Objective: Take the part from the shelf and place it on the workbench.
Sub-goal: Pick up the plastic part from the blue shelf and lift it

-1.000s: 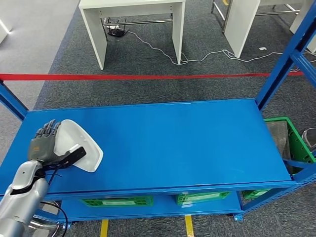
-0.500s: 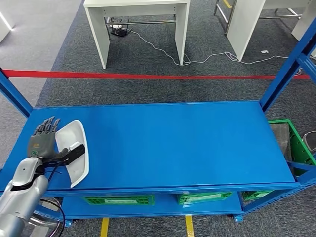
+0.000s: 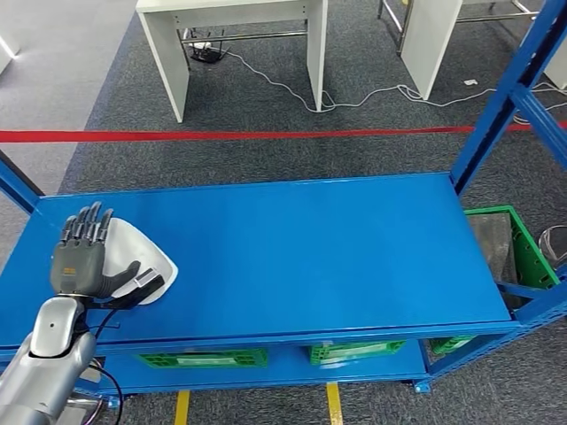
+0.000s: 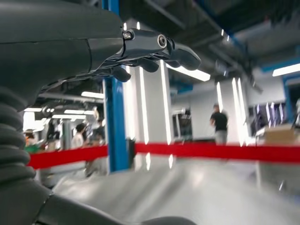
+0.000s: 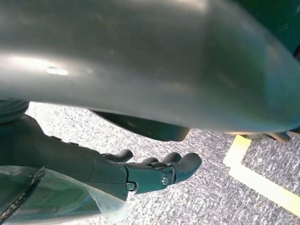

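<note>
The white curved part [image 3: 137, 251] lies on the left end of the blue shelf [image 3: 307, 248]. My left hand [image 3: 81, 259] is at its left edge, back of the hand up, fingers straight and spread. Its thumb [image 3: 134, 285] runs along the part's near edge and touches it. In the left wrist view the fingers [image 4: 155, 47] stretch out well above the part's pale surface [image 4: 198, 187], with a wide gap between them. My right hand [image 5: 155, 171] hangs over the floor with its fingers out and nothing in them.
Blue uprights [image 3: 498, 106] rise at the shelf's right end. Green bins [image 3: 200, 359] sit on the lower level and a green crate [image 3: 522, 248] stands to the right. Red tape [image 3: 267, 135] is stretched above the floor beyond, and white tables [image 3: 227, 35] and cables are on the floor there.
Half a second ago the part stood tilted on its edge against my left thumb; now it lies flat on the shelf. The camera has also shifted a little.
</note>
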### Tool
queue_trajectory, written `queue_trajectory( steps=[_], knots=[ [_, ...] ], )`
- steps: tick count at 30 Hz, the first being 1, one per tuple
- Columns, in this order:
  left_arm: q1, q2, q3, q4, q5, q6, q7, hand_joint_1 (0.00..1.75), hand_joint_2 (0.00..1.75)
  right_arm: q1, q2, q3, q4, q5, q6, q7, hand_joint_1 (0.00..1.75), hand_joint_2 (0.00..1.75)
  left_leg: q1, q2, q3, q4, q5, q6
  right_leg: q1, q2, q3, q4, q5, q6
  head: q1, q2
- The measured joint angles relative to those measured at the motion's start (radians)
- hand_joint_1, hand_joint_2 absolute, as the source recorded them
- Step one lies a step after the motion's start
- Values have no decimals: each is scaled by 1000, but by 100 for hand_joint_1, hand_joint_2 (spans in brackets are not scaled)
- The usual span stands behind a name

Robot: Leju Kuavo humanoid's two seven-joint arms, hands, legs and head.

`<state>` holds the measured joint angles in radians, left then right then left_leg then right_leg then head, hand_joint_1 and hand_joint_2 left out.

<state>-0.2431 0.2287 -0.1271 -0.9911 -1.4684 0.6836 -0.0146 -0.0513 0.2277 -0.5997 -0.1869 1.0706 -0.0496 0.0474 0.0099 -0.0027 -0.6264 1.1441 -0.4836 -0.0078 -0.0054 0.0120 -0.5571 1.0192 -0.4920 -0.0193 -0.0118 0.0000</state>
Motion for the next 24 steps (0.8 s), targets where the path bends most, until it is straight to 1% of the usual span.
queue_trajectory(
  steps=[1,2,4,5,6,7,8,10,11,12,13,14,15,16,17,18,19,21,22,23,24],
  knots=[
    [1,-2,-2,-13,-10,7,-1,0,0,-1,1,0,0,3,2,0,0,0,-3,0,23,-59,25,7,2,1,-1,1,-1,2,0,0],
    [2,-3,-3,-24,-20,11,-2,0,0,-2,1,0,0,6,4,-1,0,0,-6,0,38,-100,36,12,4,1,-4,2,-2,5,0,0],
    [8,-7,-5,-46,-36,14,-4,0,0,-2,2,0,0,10,7,-1,0,0,-10,0,42,-125,32,15,5,0,-11,1,-1,14,-1,0],
    [11,-9,-6,-56,-41,14,-4,0,0,-2,2,0,0,12,8,-1,0,0,-8,0,42,-130,32,16,5,-1,-14,1,-2,20,0,0],
    [14,-12,-7,-65,-45,14,-4,0,0,-2,2,0,0,14,9,-1,0,0,-6,1,44,-134,34,18,4,-2,-18,7,-8,25,0,0],
    [15,-15,-8,-74,-48,14,-5,0,0,-2,2,0,0,16,10,-1,0,0,-3,1,45,-138,36,21,4,-2,-29,28,-23,31,2,0],
    [16,-18,-10,-82,-49,14,-5,0,0,-2,2,0,0,17,11,0,0,0,-1,2,47,-141,37,24,3,-3,-50,72,-47,36,2,0],
    [18,-24,-13,-93,-51,13,-7,0,0,-2,2,0,0,19,13,0,0,0,-1,4,46,-141,37,28,2,-4,-116,202,-104,42,4,0],
    [21,-26,-15,-94,-51,13,-7,0,0,-2,2,0,0,20,13,1,0,0,-1,5,46,-141,37,28,1,-4,-146,259,-122,44,3,0],
    [23,-28,-16,-95,-51,13,-8,0,0,-2,2,0,0,20,14,1,0,0,-1,5,46,-141,36,29,1,-4,-164,287,-122,45,3,0],
    [25,-29,-18,-96,-51,13,-8,0,0,-1,2,0,0,20,14,1,0,0,-1,6,47,-140,36,29,1,-4,-162,275,-103,45,4,0],
    [27,-30,-19,-98,-51,13,-8,0,0,-1,2,0,0,21,14,1,0,0,-1,6,48,-139,35,27,1,-5,-141,225,-67,44,3,0],
    [28,-31,-20,-101,-51,13,-8,0,0,-2,2,0,0,21,15,1,0,0,-1,5,49,-138,34,25,1,-6,-108,153,-29,42,4,0],
    [28,-32,-21,-104,-51,12,-8,0,0,-2,2,0,0,22,16,1,0,0,-4,5,47,-134,31,21,0,-7,-73,84,-2,38,4,0],
    [27,-32,-21,-107,-50,8,-9,0,0,-3,2,0,0,22,19,1,0,0,-6,4,45,-131,29,17,1,-8,-48,35,12,34,3,0],
    [27,-32,-22,-109,-46,0,-11,0,0,-4,2,0,0,22,21,2,0,0,-8,3,43,-128,29,12,1,-7,-36,12,14,30,2,0],
    [28,-32,-25,-110,-37,-15,-14,0,0,-3,2,0,0,22,23,3,0,0,-10,3,41,-127,29,8,2,-6,-32,7,11,25,2,0],
    [29,-32,-33,-117,-12,-54,-23,0,0,-2,2,0,0,23,26,5,0,0,-8,3,40,-123,24,-1,0,-5,-33,6,14,14,1,0],
    [30,-32,-39,-124,-2,-72,-26,0,0,-1,2,0,0,23,27,8,0,0,-7,3,33,-104,9,-6,-2,-5,-33,4,16,8,0,0],
    [30,-32,-46,-133,2,-86,-27,0,0,-2,2,0,0,24,28,11,0,0,-6,2,19,-68,-15,-12,-4,-6,-32,3,17,4,-1,0],
    [29,-31,-53,-140,4,-100,-28,0,0,-2,2,0,0,25,30,14,0,0,-5,2,-4,-12,-46,-16,-5,-6,-31,3,17,2,-3,0]
  ],
)
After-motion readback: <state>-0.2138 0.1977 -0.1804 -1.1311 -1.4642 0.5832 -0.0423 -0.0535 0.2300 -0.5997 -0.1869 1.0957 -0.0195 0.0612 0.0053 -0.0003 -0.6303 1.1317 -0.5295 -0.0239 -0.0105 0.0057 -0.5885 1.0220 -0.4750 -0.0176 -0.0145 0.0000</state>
